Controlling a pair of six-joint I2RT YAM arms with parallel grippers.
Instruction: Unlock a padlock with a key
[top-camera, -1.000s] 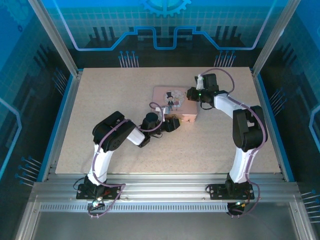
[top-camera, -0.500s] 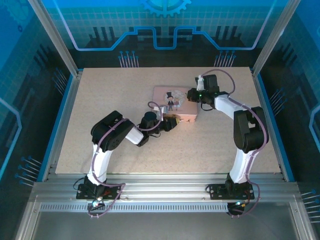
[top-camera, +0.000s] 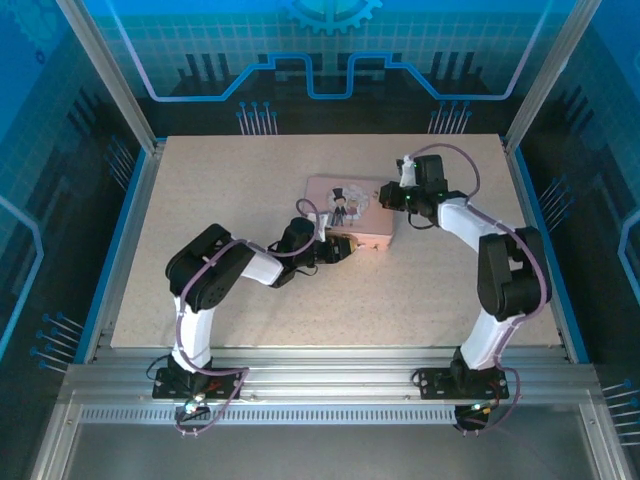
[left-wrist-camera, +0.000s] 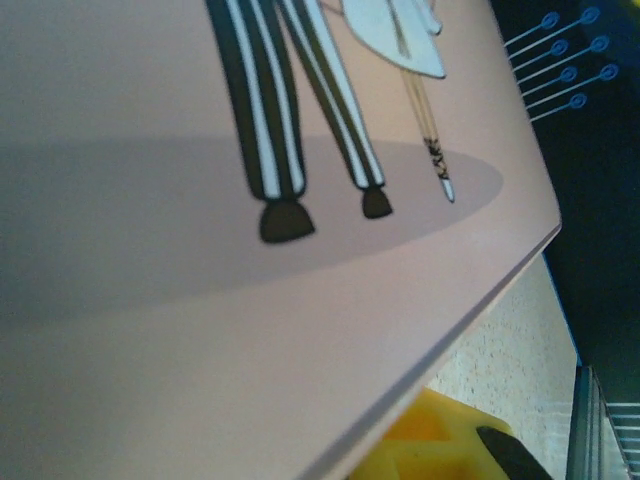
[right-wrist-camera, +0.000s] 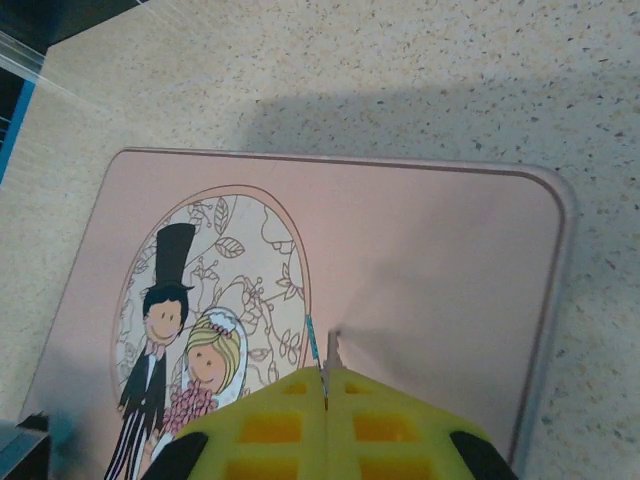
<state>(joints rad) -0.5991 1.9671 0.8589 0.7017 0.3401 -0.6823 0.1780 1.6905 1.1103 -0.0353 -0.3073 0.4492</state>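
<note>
The pink box (top-camera: 362, 222) with a cartoon couple on its lid lies mid-table. The padlock is hidden from view. My right gripper (top-camera: 388, 199) hovers at the box's right far side. In the right wrist view its yellow pads (right-wrist-camera: 400, 420) are pressed together over the lid (right-wrist-camera: 440, 260). A small grey metal key tip (right-wrist-camera: 333, 350) and a thin blue strip stick out between them. My left gripper (top-camera: 346, 246) sits against the box's near edge. In the left wrist view one yellow finger (left-wrist-camera: 440, 445) peeks from under the lid's edge (left-wrist-camera: 200, 300), so its jaws are hidden.
The speckled table (top-camera: 220, 190) stretches out to the left of and in front of the box. Blue side rails (top-camera: 128, 220) and metal posts (top-camera: 105, 75) frame the table. Both arm bases stand on the near aluminium rail (top-camera: 320, 385).
The left arm's elbow swung left and its gripper stretched closer along the box's near edge. The right arm's wrist shifted slightly right. The box slid slightly toward the near side.
</note>
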